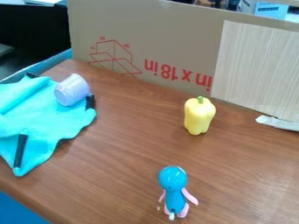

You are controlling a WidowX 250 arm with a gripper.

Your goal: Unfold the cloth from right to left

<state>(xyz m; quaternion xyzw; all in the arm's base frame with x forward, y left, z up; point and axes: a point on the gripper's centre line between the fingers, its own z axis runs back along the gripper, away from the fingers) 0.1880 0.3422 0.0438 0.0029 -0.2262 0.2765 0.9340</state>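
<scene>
One turquoise cloth (61, 127) lay rumpled on my table (134, 153), spreading left of the lilac cup (71, 89) and down below it. The cup was tilted over at the cloth's upper right part. Folds ran up to the left of the cup, while a rounded lobe bulged just below it and a flatter corner pointed down, farther below and to the left. A dark strip (20, 151) crossed that lower part; I could not tell whether it belonged to the fabric.

I could not tell whether my tool was open, closed or gripping anything.

I judged the cloth light and limp, with a slightly textured face that should give decent grip and nothing in it to break. It would probably bunch if I pushed, so a shallow pinch and a low, slow pull seemed best. The free lobe just below the cup looked like the place to take hold, if that was the upper layer, which I could not confirm. Drawing it leftward could drag or roll the cup, the one hard, slippery thing there. The yellow pepper (199, 116) and the blue figure (173, 188) stood well to the cup's right, out of the way.
</scene>
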